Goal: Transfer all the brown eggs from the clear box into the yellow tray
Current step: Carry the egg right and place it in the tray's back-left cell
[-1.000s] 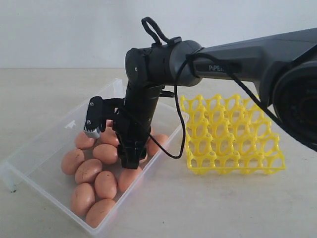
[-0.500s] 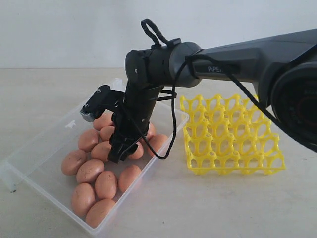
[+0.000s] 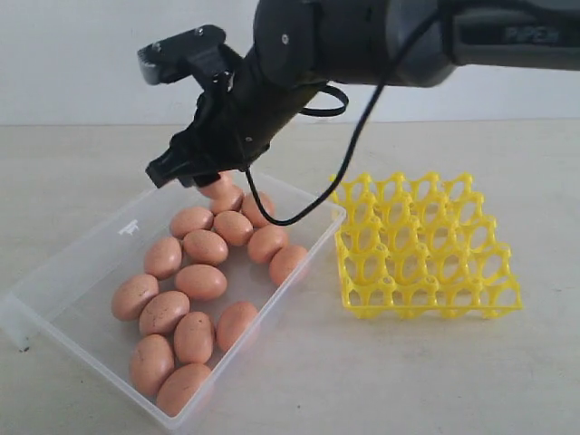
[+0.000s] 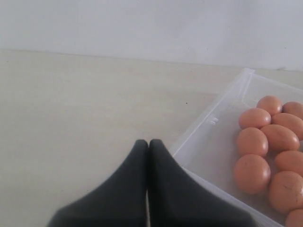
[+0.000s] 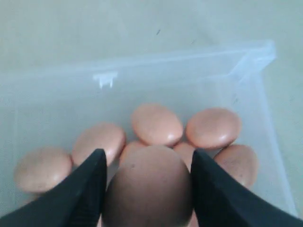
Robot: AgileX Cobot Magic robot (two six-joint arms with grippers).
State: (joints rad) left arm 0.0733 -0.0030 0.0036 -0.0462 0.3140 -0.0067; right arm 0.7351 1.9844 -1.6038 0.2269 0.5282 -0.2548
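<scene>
Egg [image 5: 147, 189] between right jaws — long axis along them.

Pale lettering [image 3: 532, 34] is showing on the dark right arm [image 3: 480, 41], and it is looking like "PiPER", though blurred. Nothing else is carrying readable text.

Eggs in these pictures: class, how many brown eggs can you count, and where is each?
16: one egg gripped between the right fingers above the clear box, fifteen eggs lying inside that box, none in the yellow tray. The arm may hide others.
</scene>
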